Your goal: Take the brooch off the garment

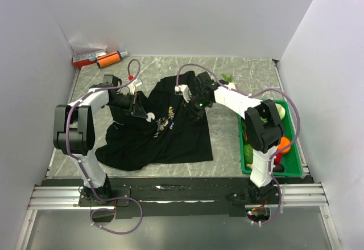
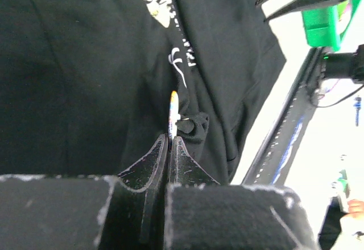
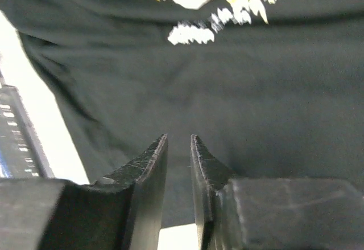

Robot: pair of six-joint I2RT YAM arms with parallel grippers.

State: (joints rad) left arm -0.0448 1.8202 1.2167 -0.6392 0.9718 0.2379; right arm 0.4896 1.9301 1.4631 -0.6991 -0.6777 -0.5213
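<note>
The garment (image 1: pixel 170 130), a black T-shirt with a chest print (image 1: pixel 166 120), lies crumpled on the table between the arms. In the left wrist view the brooch (image 2: pixel 173 112) shows edge-on as a thin yellowish disc just beyond my fingertips, with a small bunch of black cloth (image 2: pixel 195 127) at its back. My left gripper (image 2: pixel 170 139) is shut on the brooch's lower edge; it is over the shirt's left part (image 1: pixel 145 113). My right gripper (image 3: pixel 179 138) hovers over plain shirt cloth below the print, its jaws a narrow gap apart and empty; it shows in the top view (image 1: pixel 192 101).
A green tray (image 1: pixel 293 167) with fruit and vegetables stands along the right edge. A red and an orange object (image 1: pixel 101 60) lie in the back left corner. White walls close in three sides. The arm rail (image 2: pixel 284 142) runs along the near edge.
</note>
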